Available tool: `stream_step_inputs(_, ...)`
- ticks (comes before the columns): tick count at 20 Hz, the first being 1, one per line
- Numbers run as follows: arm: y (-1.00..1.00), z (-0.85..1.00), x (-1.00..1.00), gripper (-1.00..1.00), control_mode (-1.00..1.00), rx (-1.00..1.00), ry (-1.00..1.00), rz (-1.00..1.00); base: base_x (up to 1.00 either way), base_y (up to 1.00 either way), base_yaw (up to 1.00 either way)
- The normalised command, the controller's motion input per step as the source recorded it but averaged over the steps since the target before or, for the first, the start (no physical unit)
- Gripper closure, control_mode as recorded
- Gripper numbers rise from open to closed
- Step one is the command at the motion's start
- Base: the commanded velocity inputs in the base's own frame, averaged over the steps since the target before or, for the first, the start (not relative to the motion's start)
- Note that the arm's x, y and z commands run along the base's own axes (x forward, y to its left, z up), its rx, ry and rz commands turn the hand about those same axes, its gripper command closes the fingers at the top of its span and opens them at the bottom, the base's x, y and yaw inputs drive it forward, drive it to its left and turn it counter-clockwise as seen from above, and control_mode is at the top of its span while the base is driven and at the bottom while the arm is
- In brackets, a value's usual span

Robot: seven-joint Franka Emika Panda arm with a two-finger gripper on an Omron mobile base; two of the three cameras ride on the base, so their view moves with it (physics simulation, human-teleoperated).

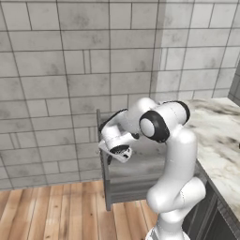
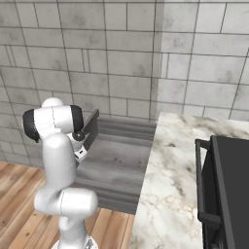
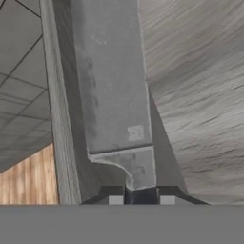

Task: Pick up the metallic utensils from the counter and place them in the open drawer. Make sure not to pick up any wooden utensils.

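In the hand view the floor (image 3: 26, 178) lay left of the pincer (image 3: 141, 198), then the drawer (image 3: 200, 95) wall and its grey bottom beyond and to the right. The pincer gripped a metal utensil (image 3: 112, 81), a broad flat blade, probably a cleaver, reaching straight out from the tips over the drawer. The counter (image 2: 170, 194) lay right of the drawer.

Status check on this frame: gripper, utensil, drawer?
Gripper shut on metallic utensil, a broad grey blade. Hanging over the open drawer, not released. Nothing in the way.
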Motion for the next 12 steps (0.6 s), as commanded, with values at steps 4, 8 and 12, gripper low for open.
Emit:
stream_step_inputs(4, 0.67, 0.14, 0.27, 1.0, -1.0, 0.0, 0.0, -0.14, 0.0, 0.0, 0.0)
stream_step_inputs(8, -0.01, 0.42, 0.04, 1.0, -1.0, 0.0, 0.04, -0.03, 0.0, 0.0, 0.0)
stream_step_inputs(12, -0.43, 0.75, 0.0, 1.0, -1.0, 0.02, 0.09, 0.03, 0.0, 0.0, 0.0)
